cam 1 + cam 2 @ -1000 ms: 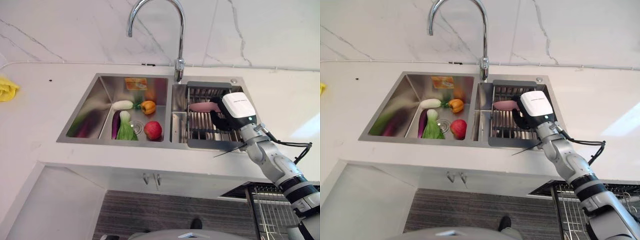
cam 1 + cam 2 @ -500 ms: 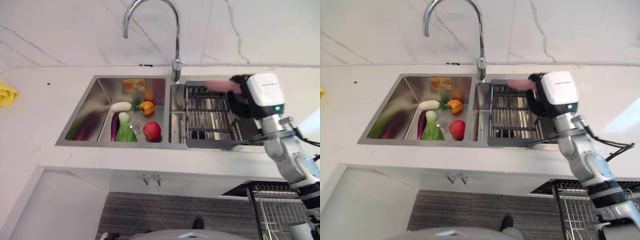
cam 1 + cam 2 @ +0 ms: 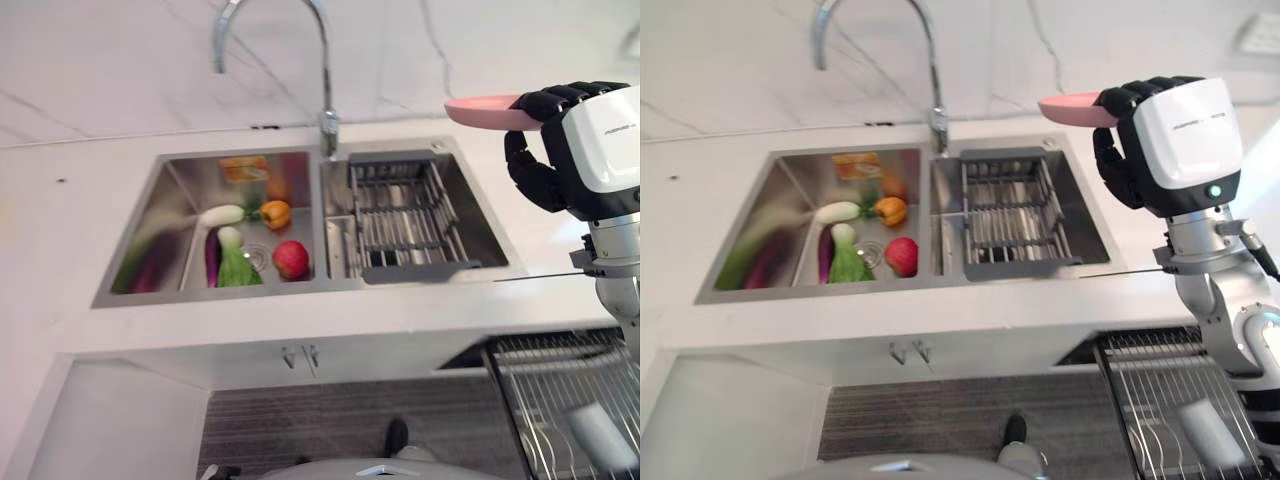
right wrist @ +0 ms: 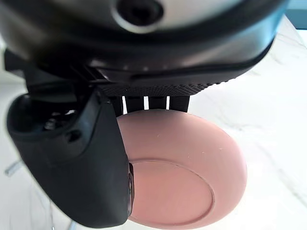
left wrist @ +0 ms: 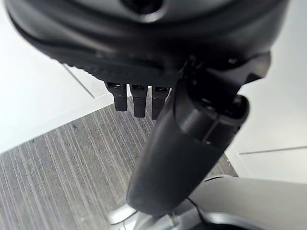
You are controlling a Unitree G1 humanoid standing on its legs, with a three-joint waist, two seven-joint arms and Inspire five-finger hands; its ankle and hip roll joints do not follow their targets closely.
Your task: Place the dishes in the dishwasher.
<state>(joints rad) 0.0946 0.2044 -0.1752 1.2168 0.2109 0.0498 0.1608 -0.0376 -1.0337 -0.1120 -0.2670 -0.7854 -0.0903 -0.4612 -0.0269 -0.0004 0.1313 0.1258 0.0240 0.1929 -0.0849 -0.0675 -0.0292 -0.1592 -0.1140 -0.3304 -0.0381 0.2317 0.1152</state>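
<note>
My right hand [image 3: 545, 170] is shut on a pink plate [image 3: 483, 110] and holds it roughly level, high above the white counter to the right of the sink. The right wrist view shows the pink plate's underside [image 4: 187, 172] with the thumb [image 4: 81, 158] pressed on its rim and the fingers over the far edge. The pulled-out dishwasher rack [image 3: 1180, 400] lies low at the right, below the counter's front edge. My left hand [image 5: 163, 158] hangs over grey striped floor with relaxed fingers, holding nothing.
The steel sink [image 3: 300, 290] has a wire drain rack [image 3: 405, 215] in its right basin. The left basin holds a red fruit [image 3: 291, 258], an orange pepper [image 3: 275, 213] and greens [image 3: 232, 265]. A tall faucet [image 3: 325, 100] stands behind. A white item [image 3: 600, 435] lies in the dishwasher rack.
My right hand has lifted the pink plate out of the sink's drain rack, up and to the right over the counter. The camera has turned to the right.
</note>
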